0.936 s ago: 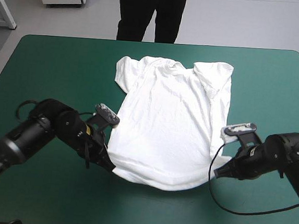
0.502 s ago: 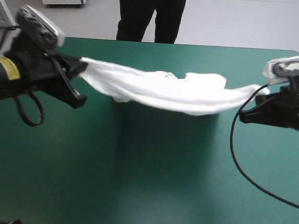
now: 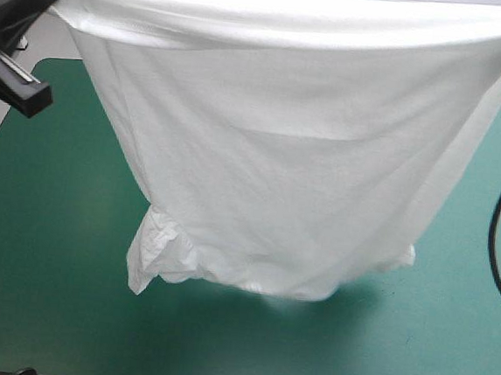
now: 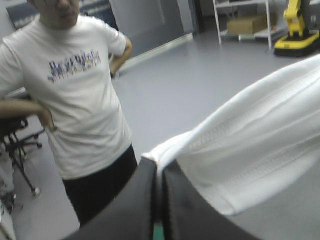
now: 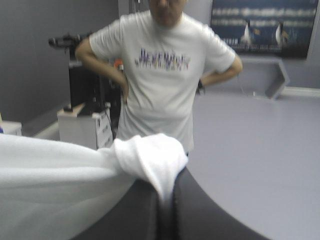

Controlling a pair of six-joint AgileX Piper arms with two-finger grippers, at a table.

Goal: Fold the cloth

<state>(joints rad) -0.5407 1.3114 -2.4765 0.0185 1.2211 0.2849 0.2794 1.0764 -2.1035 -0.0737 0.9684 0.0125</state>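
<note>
T-shirt [image 3: 288,156] raised over table [image 3: 42,266], hanging as a sheet. Top edge taut crosswise, long axis vertical, crumpled sleeve end pointing down. Left gripper [image 4: 159,167] and right gripper [image 5: 167,189] each pinch a top corner, fingers all but closed.

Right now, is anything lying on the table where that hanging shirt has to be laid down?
Nothing visible does. The T-shirt hangs from the left gripper and the right gripper; the table around it shows nothing lying there, though the cloth hides part of it.
</note>
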